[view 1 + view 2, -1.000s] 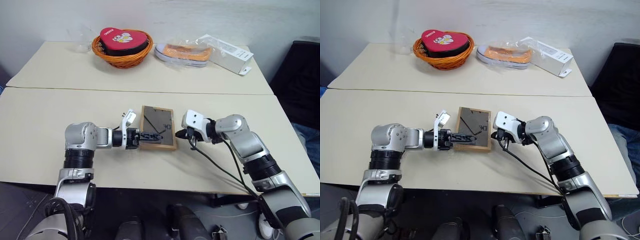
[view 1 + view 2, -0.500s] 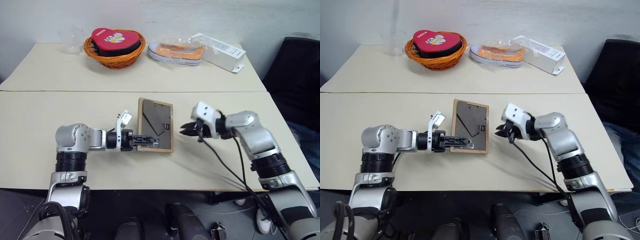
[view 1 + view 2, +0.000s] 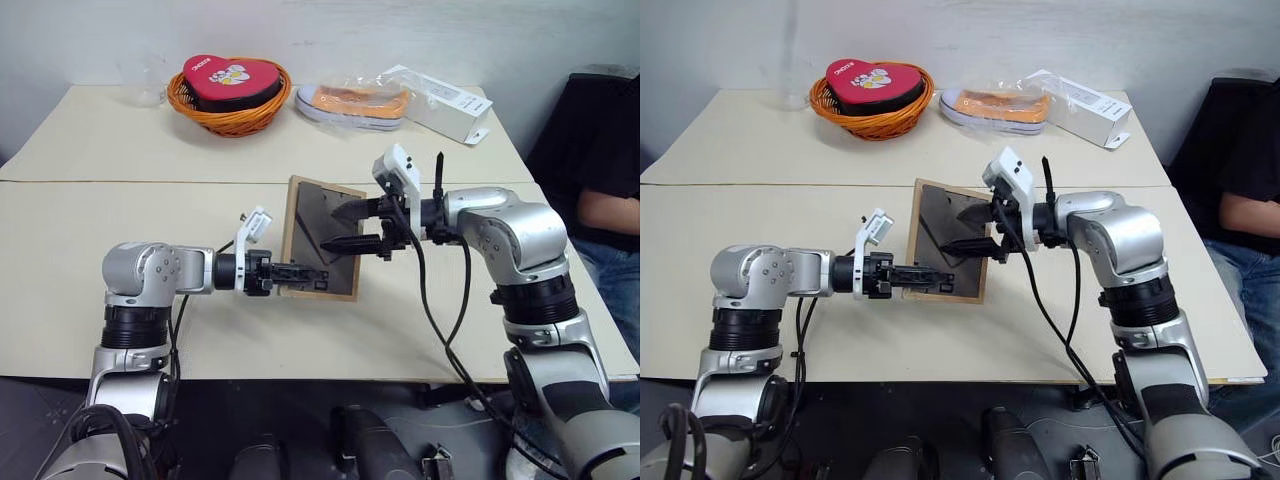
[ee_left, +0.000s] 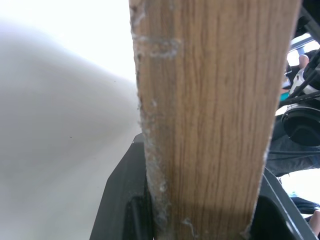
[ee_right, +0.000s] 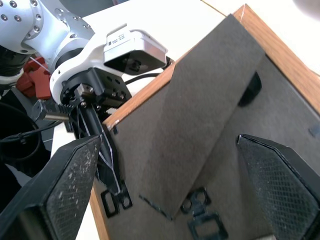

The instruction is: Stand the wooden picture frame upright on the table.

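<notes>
Pinching the wooden picture frame (image 3: 322, 237) from nine o'clock, the left gripper (image 3: 300, 272) tilts it; the right gripper (image 3: 362, 227), spread, faces its backing from three o'clock.

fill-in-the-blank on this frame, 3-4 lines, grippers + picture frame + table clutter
1. The left gripper is shut on the ____ edge of the picture frame.
2. The right gripper hovers at the frame's dark back with its fingers ____.
3. The side of the frame that faces the head camera is its ____.
4. At the far end of the table, the orange basket holds a red ____-shaped box.

Missing words: lower; open; back; heart
</notes>
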`<move>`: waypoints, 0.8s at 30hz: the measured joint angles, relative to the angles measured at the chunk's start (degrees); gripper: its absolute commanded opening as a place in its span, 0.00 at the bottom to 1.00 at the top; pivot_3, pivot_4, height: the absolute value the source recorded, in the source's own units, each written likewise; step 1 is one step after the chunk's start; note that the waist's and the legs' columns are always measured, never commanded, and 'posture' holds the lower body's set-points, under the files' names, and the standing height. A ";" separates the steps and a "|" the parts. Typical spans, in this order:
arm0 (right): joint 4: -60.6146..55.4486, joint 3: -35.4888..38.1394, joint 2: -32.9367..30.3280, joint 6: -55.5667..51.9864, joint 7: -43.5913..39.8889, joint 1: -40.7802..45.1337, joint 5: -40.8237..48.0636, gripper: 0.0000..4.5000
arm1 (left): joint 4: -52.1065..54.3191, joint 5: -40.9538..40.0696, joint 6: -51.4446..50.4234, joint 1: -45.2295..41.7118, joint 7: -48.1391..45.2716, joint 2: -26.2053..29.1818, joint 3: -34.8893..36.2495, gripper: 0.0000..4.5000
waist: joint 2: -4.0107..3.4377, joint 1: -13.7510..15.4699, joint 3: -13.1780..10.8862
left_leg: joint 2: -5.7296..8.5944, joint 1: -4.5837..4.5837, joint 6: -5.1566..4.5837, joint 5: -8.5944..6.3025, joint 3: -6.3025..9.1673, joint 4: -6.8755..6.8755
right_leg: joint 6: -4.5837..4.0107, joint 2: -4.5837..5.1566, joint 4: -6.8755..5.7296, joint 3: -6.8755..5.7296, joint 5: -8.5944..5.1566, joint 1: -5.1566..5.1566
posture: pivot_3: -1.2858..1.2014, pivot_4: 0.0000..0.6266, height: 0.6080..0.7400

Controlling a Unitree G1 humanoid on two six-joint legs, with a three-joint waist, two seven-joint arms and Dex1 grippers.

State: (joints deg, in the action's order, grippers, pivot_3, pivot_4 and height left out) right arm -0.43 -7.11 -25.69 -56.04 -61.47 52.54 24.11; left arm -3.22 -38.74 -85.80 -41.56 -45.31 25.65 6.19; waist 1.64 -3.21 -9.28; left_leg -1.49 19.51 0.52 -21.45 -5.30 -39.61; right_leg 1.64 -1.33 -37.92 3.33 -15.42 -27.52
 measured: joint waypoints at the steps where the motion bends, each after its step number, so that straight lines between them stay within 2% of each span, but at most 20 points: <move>1: -0.95 -0.09 0.14 -1.33 -0.17 0.00 1.20 1.00 | 0.00 -0.02 0.28 -0.31 -0.15 0.09 -0.63 0.28 | 0.00 0.01 0.00 | 0.00 0.03 0.00 0.00 0.00 0.00 | 0.00 0.00 0.00 -0.01 0.00 -0.02 | 0.52 0.24 1.00; 8: -9.43 0.94 -3.41 -7.52 -0.26 -0.27 8.82 1.00 | -1.55 -0.11 3.79 -0.80 -2.35 2.02 -3.13 0.28 | 0.00 0.04 0.00 | -0.01 0.04 -0.01 -0.01 0.03 0.00 | 0.00 0.00 0.04 -0.03 0.00 -0.02 | 0.52 0.24 1.00; 11: -10.65 1.14 -6.97 -5.53 1.30 -1.17 7.89 1.00 | -2.89 -0.10 4.35 -0.98 -2.40 2.23 -3.38 0.28 | 0.00 0.07 0.00 | 0.00 0.06 -0.05 -0.03 0.03 0.00 | 0.00 0.00 0.10 -0.03 0.00 0.00 | 0.52 0.24 1.00; 13: -10.73 1.41 -11.65 -1.17 1.16 -3.68 6.10 1.00 | -3.04 -0.14 4.27 -1.35 -2.39 2.16 -3.52 0.28 | 0.02 0.17 -0.02 | 0.01 0.13 -0.07 -0.04 0.03 0.02 | 0.00 0.00 0.14 -0.03 0.00 -0.03 | 0.52 0.24 1.00; 16: -10.61 2.61 -19.11 13.84 -0.61 -10.09 -0.53 1.00 | -2.98 -0.62 3.41 -1.85 -2.45 2.55 -3.45 0.28 | 0.05 0.57 -0.03 | 0.04 0.23 -0.15 -0.08 0.07 0.02 | 0.03 0.00 0.26 -0.06 0.00 -0.04 | 0.52 0.24 1.00; 18: -9.67 2.89 -20.98 27.51 -0.70 -14.22 -6.46 1.00 | -2.93 -1.17 2.74 -2.07 -2.49 3.18 -3.39 0.28 | 0.07 0.50 -0.05 | 0.04 0.22 -0.17 -0.10 0.01 0.02 | 0.09 -0.01 0.28 0.00 0.01 -0.04 | 0.52 0.24 1.00; 19: -7.26 2.60 -20.98 43.18 1.11 -17.38 -12.61 1.00 | -2.90 -1.60 2.15 -2.64 -2.52 3.23 -3.49 0.28 | 0.12 0.16 -0.07 | 0.04 0.19 -0.17 -0.10 0.01 0.01 | 0.10 -0.03 0.26 0.01 0.02 -0.01 | 0.52 0.24 1.00; 20: -6.53 2.38 -20.98 46.30 1.51 -17.94 -13.90 1.00 | -2.82 -1.71 2.05 -2.75 -2.59 3.25 -3.49 0.28 | 0.12 0.10 -0.07 | 0.04 0.18 -0.16 -0.10 0.00 0.01 | 0.10 -0.03 0.25 0.02 0.02 -0.01 | 0.52 0.24 1.00; 21: -3.39 1.32 -20.89 57.55 3.47 -19.07 -18.57 1.00 | -2.69 -1.90 1.77 -3.06 -2.74 3.32 -3.48 0.28 | 0.12 -0.12 -0.08 | 0.05 0.11 -0.14 -0.09 -0.07 0.01 | 0.10 -0.06 0.18 0.09 0.02 -0.01 | 0.52 0.24 1.00; 22: -1.47 0.60 -20.89 63.88 5.13 -19.19 -21.50 1.00 | -2.69 -2.02 1.52 -3.20 -2.75 3.35 -3.46 0.28 | 0.13 -0.21 -0.08 | 0.04 0.07 -0.12 -0.09 -0.08 0.02 | 0.10 -0.09 0.18 0.10 0.02 0.01 | 0.52 0.24 1.00; 23: 3.95 -0.91 -20.89 79.95 10.37 -18.90 -29.32 1.00 | -2.71 -2.45 0.74 -3.57 -2.76 3.34 -3.44 0.28 | 0.14 -0.32 -0.09 | 0.03 0.05 -0.10 -0.07 -0.10 0.01 | 0.10 -0.10 0.18 0.13 0.02 0.01 | 0.52 0.24 1.00; 24: 7.51 -1.96 -20.60 88.72 14.02 -18.36 -34.29 1.00 | -2.73 -2.71 0.19 -3.85 -2.77 3.37 -3.27 0.28 | 0.15 -0.35 -0.10 | 0.03 0.03 -0.08 -0.06 -0.11 0.03 | 0.10 -0.10 0.18 0.13 0.02 0.00 | 0.52 0.24 1.00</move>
State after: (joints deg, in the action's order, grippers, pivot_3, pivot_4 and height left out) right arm 7.08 -9.08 -46.30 32.68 -47.45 34.18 -10.18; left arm -5.95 -41.45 -85.61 -45.42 -48.08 29.03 2.92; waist 1.78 -3.56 -9.38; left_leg -1.45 19.54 0.44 -21.51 -5.41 -39.58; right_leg 1.74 -1.43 -37.74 3.46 -15.40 -27.52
